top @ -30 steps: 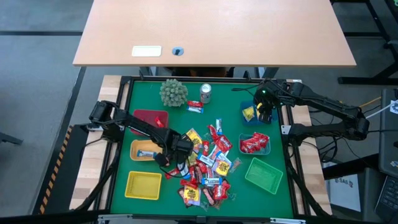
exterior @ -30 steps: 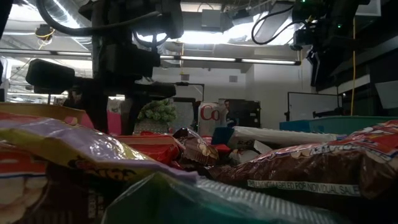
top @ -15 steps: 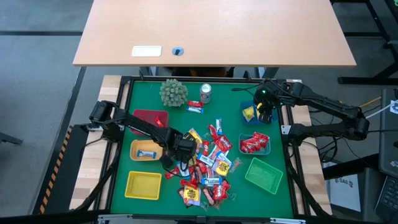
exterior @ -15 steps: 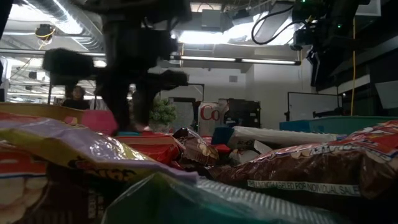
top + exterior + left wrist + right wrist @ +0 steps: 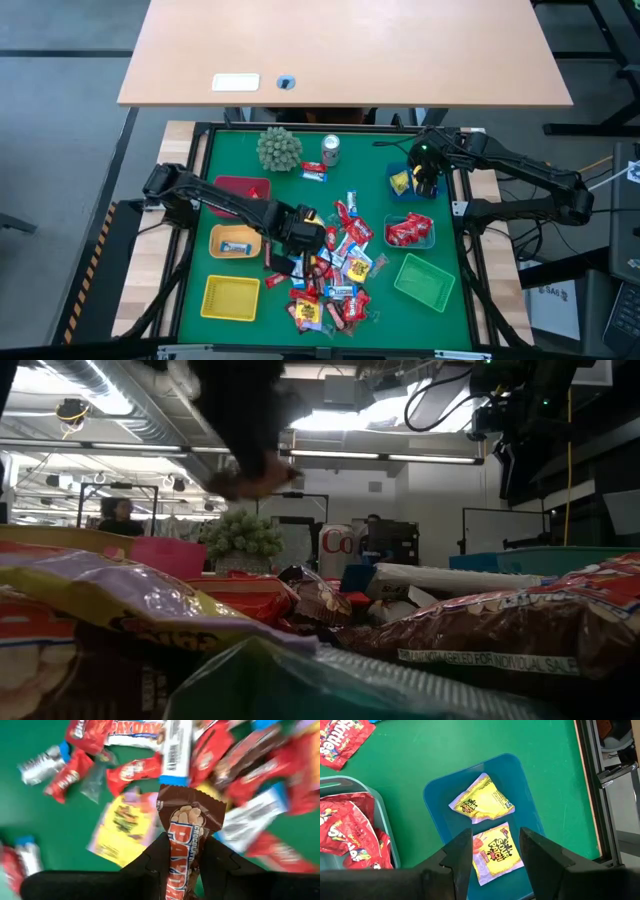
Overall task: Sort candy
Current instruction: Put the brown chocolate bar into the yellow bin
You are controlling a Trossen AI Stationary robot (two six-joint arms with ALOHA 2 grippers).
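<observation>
- The left gripper [image 5: 184, 851] hangs above the candy pile [image 5: 335, 270] in the middle of the green surface [image 5: 375, 180], its jaws clamped on a brown bar [image 5: 188, 827].
- The bar is lifted clear of the heap; loose red, yellow and blue-white sweets lie spread on the green below it.
- The right gripper [image 5: 495, 851] hovers over the blue basket [image 5: 525, 785] at the far right of the surface, jaws apart and holding nothing.
- Two yellow packs [image 5: 482, 800] lie in that basket; red packs [image 5: 350, 837] fill the teal basket [image 5: 432, 238] just beside it.
- On the left stand a red basket [image 5: 228, 184], an orange basket [image 5: 218, 242] with one sweet in it and a yellow basket [image 5: 230, 298].
- A green basket [image 5: 424, 281] sits at the near right.
- A spiky green ball [image 5: 279, 149] and a can [image 5: 331, 149] stand at the far edge.
</observation>
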